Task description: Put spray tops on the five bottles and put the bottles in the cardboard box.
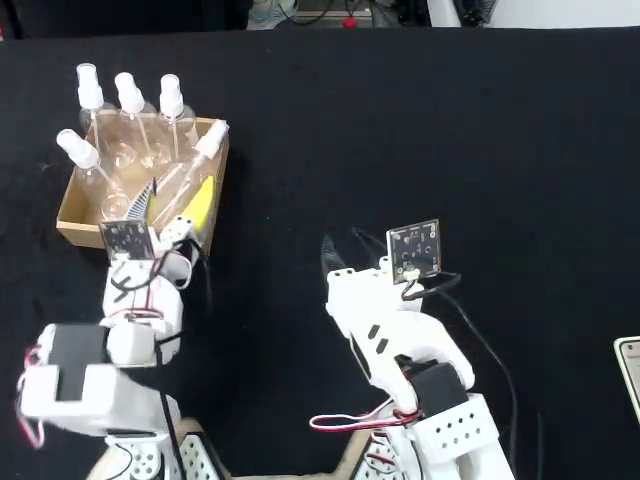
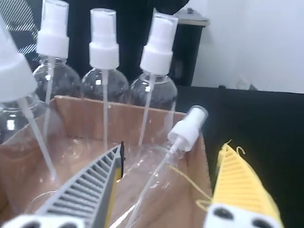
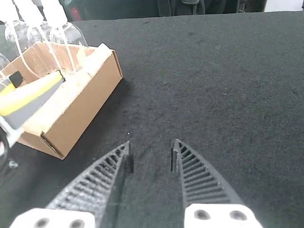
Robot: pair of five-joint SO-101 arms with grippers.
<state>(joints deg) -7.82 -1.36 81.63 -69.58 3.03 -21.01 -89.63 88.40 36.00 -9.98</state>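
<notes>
item: leaning bottle [image 1: 185, 180], clear, with a white spray top [image 1: 213, 137] fitted. it lies slanted inside the cardboard box [image 1: 78, 230] in the upper left of the high view, its top at the box's upper right corner.
handling, as judged: empty thin plastic, so light. the smooth round wall is likely slippery and would give under a hard squeeze. a thin dip tube runs inside. the best hold looks to be the stiffer neck just under the spray top, or across the shoulder, with gentle pressure.
with it: four upright bottles [image 1: 130, 120], all topped, standing along the box's back and left side.
left gripper [image 2: 173, 151]: grey and yellow fingers spread wide to either side of the leaning bottle. whether they touch it cannot be told.
right gripper [image 3: 151, 145]: fingers apart with nothing between them, low over the black table [image 1: 470, 130], well apart from the box.
</notes>
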